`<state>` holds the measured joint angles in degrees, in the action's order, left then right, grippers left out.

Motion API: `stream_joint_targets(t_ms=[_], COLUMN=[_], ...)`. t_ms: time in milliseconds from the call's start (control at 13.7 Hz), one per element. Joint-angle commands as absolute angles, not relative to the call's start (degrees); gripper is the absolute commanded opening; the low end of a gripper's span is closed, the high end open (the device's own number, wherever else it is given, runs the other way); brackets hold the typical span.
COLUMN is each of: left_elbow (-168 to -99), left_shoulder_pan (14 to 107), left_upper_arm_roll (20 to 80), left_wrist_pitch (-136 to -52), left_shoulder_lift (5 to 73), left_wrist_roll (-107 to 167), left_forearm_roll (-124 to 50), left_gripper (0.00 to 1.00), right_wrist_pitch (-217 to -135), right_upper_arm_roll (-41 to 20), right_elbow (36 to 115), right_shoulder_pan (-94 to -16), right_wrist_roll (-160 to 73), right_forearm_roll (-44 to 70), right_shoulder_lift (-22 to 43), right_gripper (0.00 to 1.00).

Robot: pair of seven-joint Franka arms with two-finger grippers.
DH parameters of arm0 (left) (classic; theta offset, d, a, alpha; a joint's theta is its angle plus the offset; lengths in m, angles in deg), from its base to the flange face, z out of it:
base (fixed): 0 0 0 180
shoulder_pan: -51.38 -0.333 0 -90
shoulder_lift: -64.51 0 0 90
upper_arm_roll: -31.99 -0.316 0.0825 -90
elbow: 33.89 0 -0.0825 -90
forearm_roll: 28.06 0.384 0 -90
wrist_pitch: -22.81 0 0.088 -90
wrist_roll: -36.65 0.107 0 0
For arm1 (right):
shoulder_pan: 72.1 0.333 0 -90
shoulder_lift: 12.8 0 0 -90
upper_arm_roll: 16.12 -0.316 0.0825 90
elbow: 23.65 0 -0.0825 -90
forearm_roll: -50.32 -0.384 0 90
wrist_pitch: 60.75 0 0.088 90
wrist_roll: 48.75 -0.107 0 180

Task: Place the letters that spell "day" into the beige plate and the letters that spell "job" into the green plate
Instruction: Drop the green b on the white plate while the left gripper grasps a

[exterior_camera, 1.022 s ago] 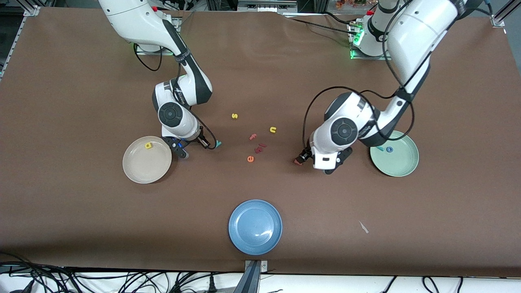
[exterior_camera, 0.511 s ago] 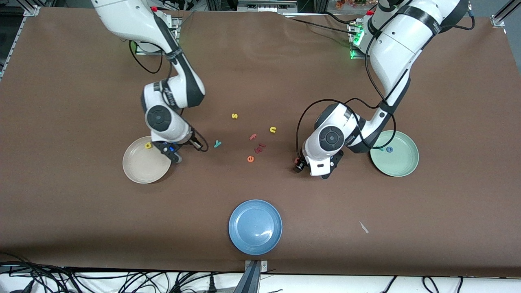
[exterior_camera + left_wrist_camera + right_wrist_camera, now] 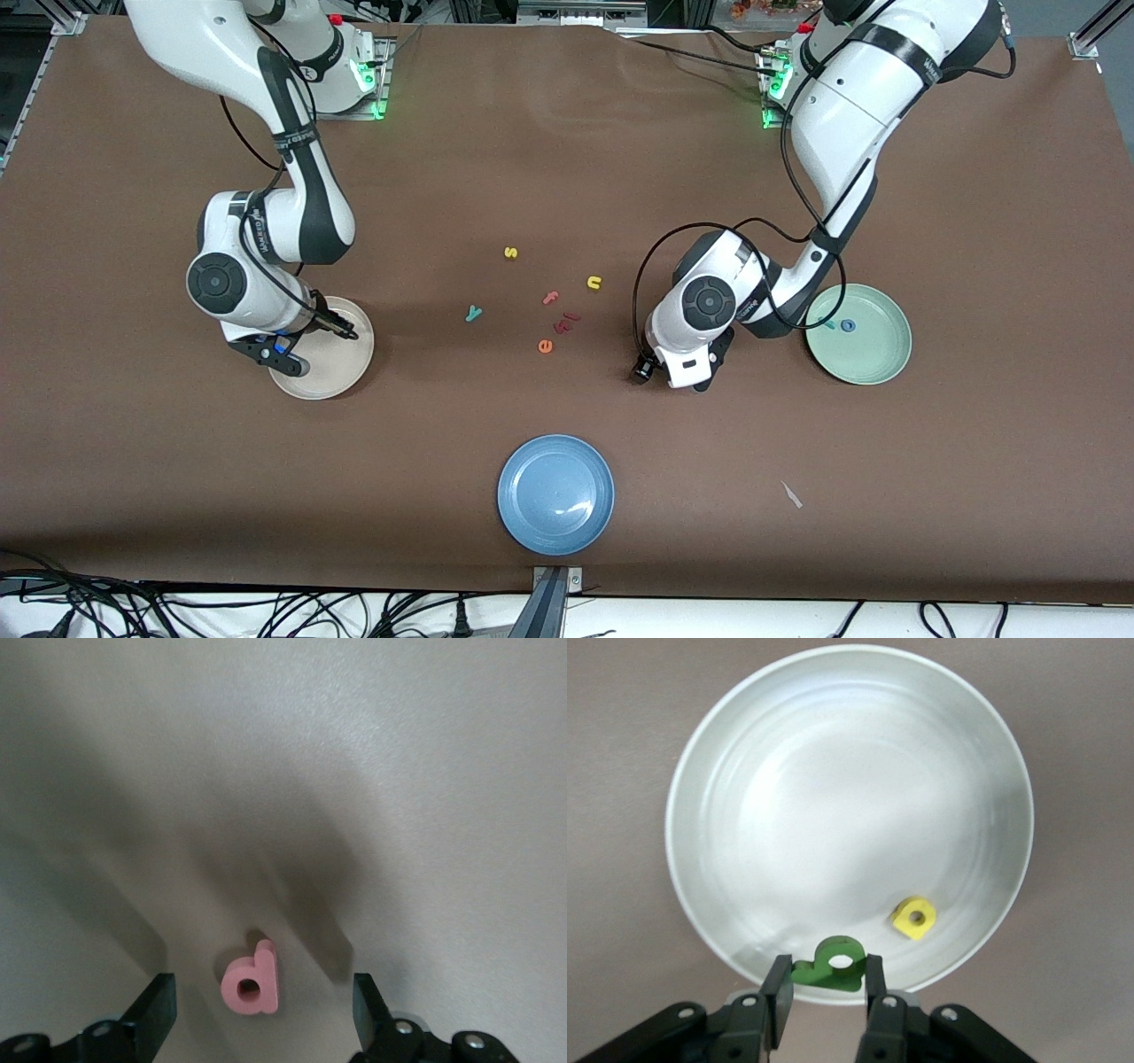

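My right gripper (image 3: 824, 988) is shut on the green a (image 3: 833, 967) and hangs over the rim of the beige plate (image 3: 833, 771). The yellow d (image 3: 913, 917) lies in that plate. In the front view the right gripper (image 3: 282, 353) covers part of the beige plate (image 3: 341, 354). The teal y (image 3: 474, 313) lies on the table mid-way. My left gripper (image 3: 264, 1005) is open low over the table, with the pinkish-red b (image 3: 252, 980) lying between its fingers, apart from both. The green plate (image 3: 873, 363) holds the blue o (image 3: 848, 325) and the teal j (image 3: 828, 324), beside the left gripper (image 3: 647, 368).
A blue plate (image 3: 555, 494) sits near the front edge. Loose letters lie mid-table: yellow s (image 3: 510, 252), yellow n (image 3: 594, 283), pink f (image 3: 550, 298), orange e (image 3: 545, 346) and dark red pieces (image 3: 565, 321). A pale scrap (image 3: 791, 494) lies nearer the front.
The right arm swung away from the teal y toward its own end of the table, out over the beige plate. The left gripper shifted slightly and came down around the b.
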<state>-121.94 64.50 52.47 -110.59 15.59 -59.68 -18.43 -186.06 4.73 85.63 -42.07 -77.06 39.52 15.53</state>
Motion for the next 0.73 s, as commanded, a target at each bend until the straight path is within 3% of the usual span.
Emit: stream_joint_targets(t_ms=[0,146,219,365,438,657], left_elbow=[-120.1,-120.1,-120.1,-120.1,-120.1,-120.8], left_shoulder_pan=[65.9,65.9,65.8,65.3,65.2,61.8], left_upper_arm_roll=[51.2,51.2,51.1,51.2,51.2,52.2], left_wrist_pitch=[-110.5,-110.5,-110.4,-110.3,-109.9,-99.8], left_shoulder_lift=[14.8,14.8,14.8,15.2,15.5,20.4], left_wrist_roll=[-60.4,-59.9,-59.9,-57.8,-56.8,-49.3], left_forearm_roll=[-18.7,-18.7,-18.6,-17.6,-17.6,-18.3], left_gripper=[0.64,0.51,0.36,0.12,0.06,0.00], right_wrist_pitch=[-188.4,-188.0,-187.9,-187.5,-187.4,-187.3], right_upper_arm_roll=[4.4,4.2,4.1,3.5,2.4,-2.2], right_elbow=[85.9,85.9,85.9,85.4,85.3,83.5], right_shoulder_pan=[-41.6,-41.6,-41.6,-41.2,-41.2,-40.9], right_wrist_roll=[-75.8,-75.8,-75.8,-76.0,-76.3,-78.4], right_forearm_roll=[38.4,38.4,38.4,36.5,36.2,35.4], right_shoulder_lift=[17.3,17.3,17.3,17.0,16.6,15.9], right_gripper=[0.32,0.88,0.96,0.97,0.97,0.96])
